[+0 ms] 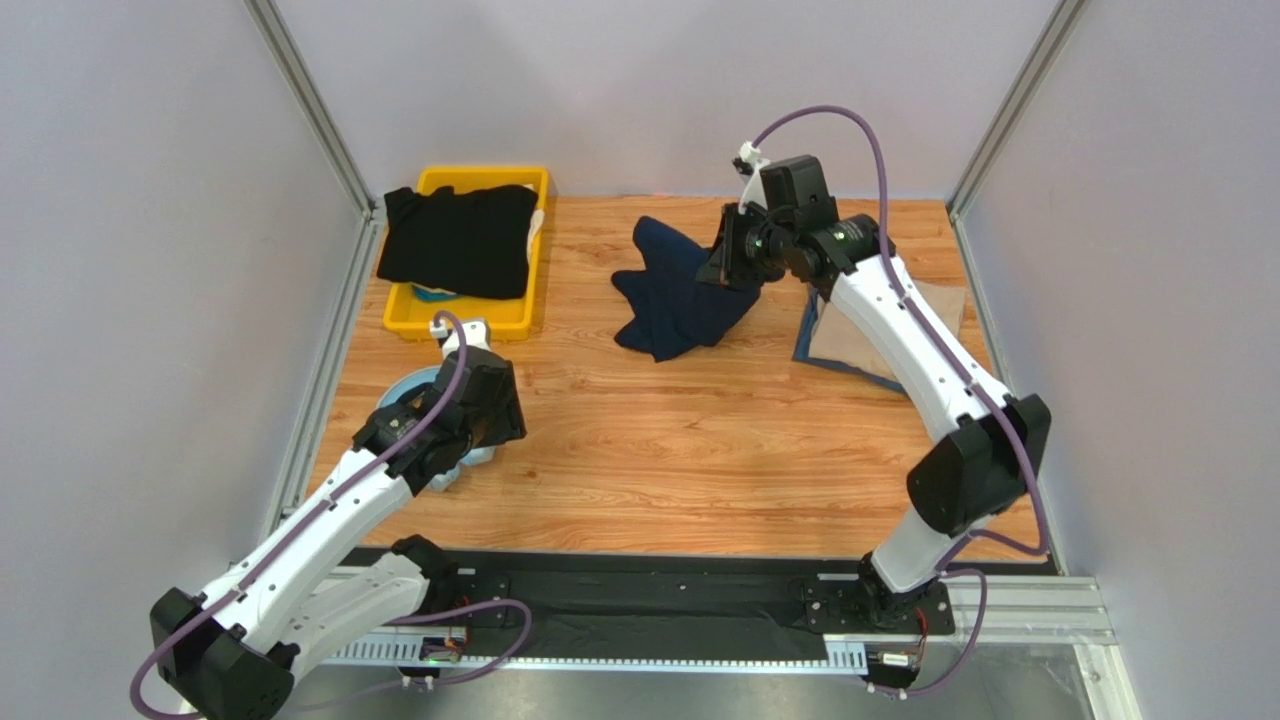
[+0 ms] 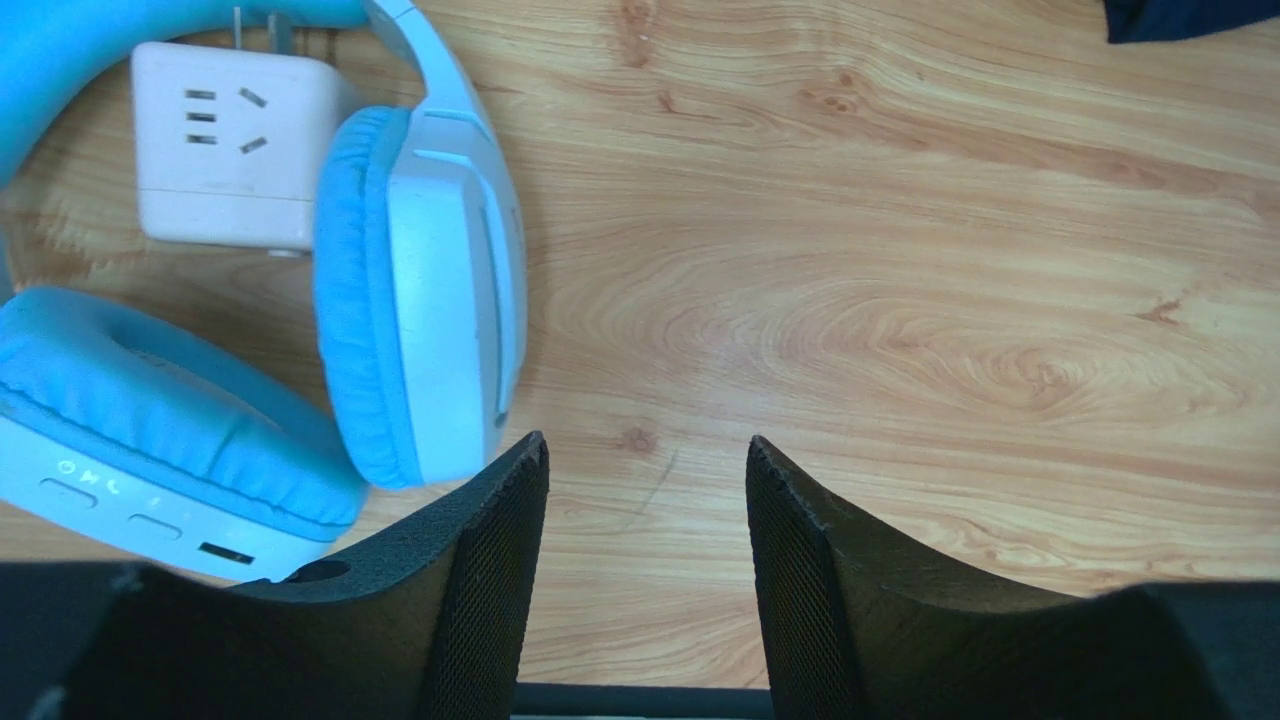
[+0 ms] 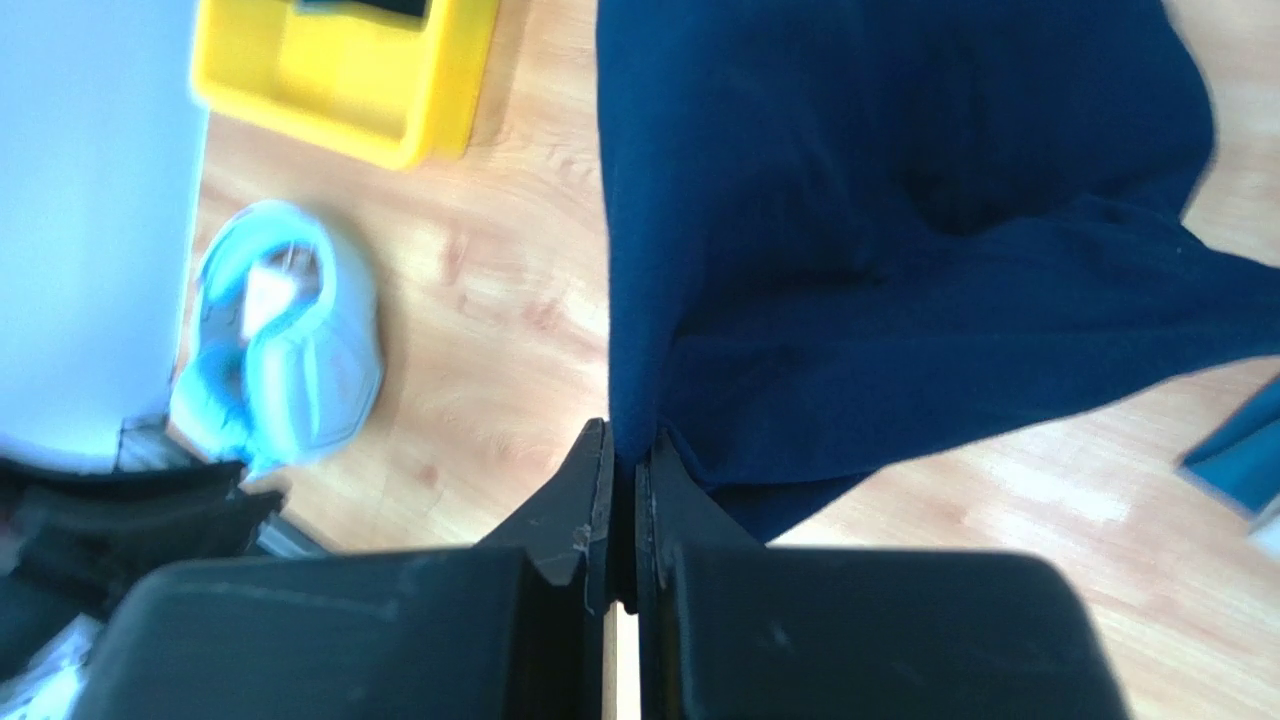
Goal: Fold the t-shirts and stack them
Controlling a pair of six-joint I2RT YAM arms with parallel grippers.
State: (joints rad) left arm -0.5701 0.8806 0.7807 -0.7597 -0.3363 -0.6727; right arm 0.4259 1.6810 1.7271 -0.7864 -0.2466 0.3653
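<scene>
holding the navy t-shirt (image 3: 902, 225) right of the yellow bin (image 1: 460, 318), the right pincer (image 3: 624, 446) is clenched on it. have the released left pincer (image 2: 646, 458) take 1 corner, spreading it flat.

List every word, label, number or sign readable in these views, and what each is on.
No text can be read in any view.
Tiny marks by the buttons of the light blue headphones: too small to read.
On the white plug adapter: socket holes only, no lettering shows.
On the navy t-shirt and the yellow bin: nothing printed.
</scene>
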